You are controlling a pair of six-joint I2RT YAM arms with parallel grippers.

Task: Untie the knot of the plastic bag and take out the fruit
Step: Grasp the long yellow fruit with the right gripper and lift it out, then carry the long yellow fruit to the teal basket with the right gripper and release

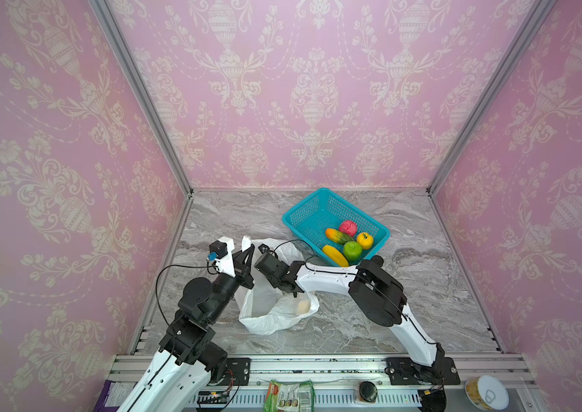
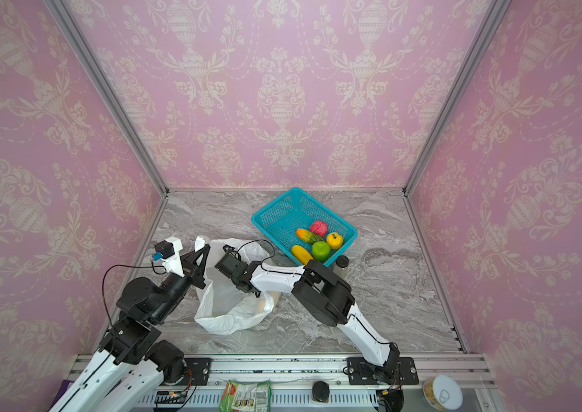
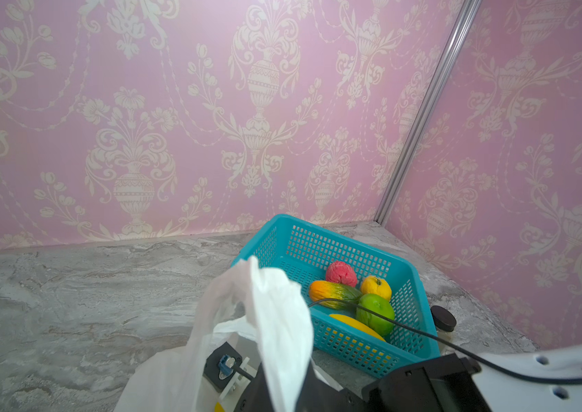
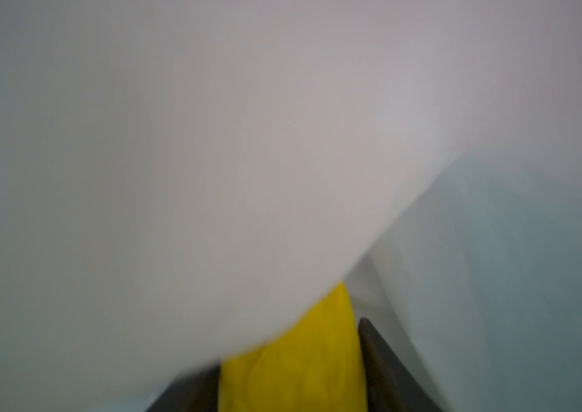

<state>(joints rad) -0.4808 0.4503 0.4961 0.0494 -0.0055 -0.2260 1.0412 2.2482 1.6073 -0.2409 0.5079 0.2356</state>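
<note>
The plastic bag (image 1: pixel 268 314) lies open on the grey marbled surface (image 1: pixel 425 321), at the lower middle of both top views. The left fingers (image 1: pixel 246 257) are pressed together on one bag handle, held up at the bag's upper left. The right arm (image 1: pixel 325 280) lies across the bag's mouth and hides its own fingers in both top views. The right wrist view is mostly blurred white plastic. In it the right fingers (image 4: pixel 385 360) are closing on a yellow fruit (image 4: pixel 293 356) that fills the gap between them.

A pale fruit (image 1: pixel 303 306) shows through the bag wall. To the upper right, a teal basket (image 1: pixel 305 210) holds five fruits (image 1: pixel 352 250). A dark-lidded jar (image 1: pixel 376 259) stands just beside the basket, partly behind the right elbow. Along the bottom edge sit a green packet (image 1: pixel 289 396) and a ring-pull can (image 1: pixel 487 392). Their print is too small to read.
</note>
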